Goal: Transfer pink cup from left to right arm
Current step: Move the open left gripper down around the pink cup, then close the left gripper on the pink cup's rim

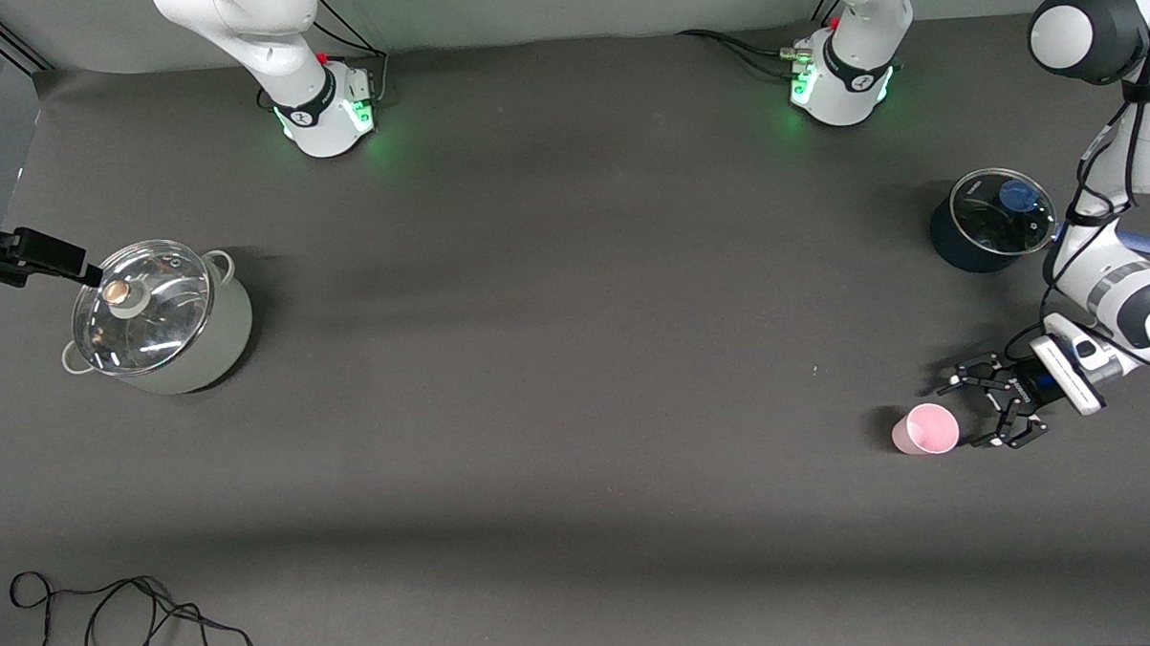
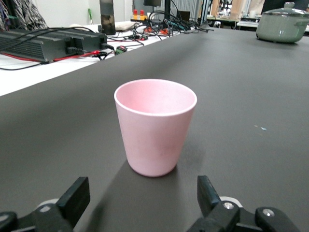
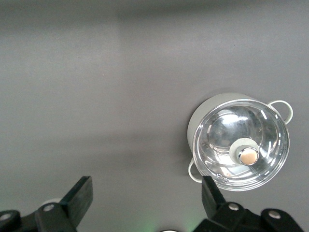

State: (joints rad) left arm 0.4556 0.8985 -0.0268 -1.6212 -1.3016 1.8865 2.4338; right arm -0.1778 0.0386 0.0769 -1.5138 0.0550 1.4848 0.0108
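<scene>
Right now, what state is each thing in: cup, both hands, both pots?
pink cup: upright, empty, standing free on the table.
left hand: open, low beside the cup, not touching.
right hand: open, up over the table near the grey pot.
grey pot: glass lid on.
dark pot: glass lid on.

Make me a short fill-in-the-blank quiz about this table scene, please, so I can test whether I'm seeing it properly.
1. The pink cup stands ___ on the table.
2. The left gripper waits beside the cup with its fingers ___.
3. The grey pot near the right gripper is covered by a ___ lid.
4. The dark pot sits ___ from the front camera than the cup.

Missing words: upright; open; glass; farther
</scene>
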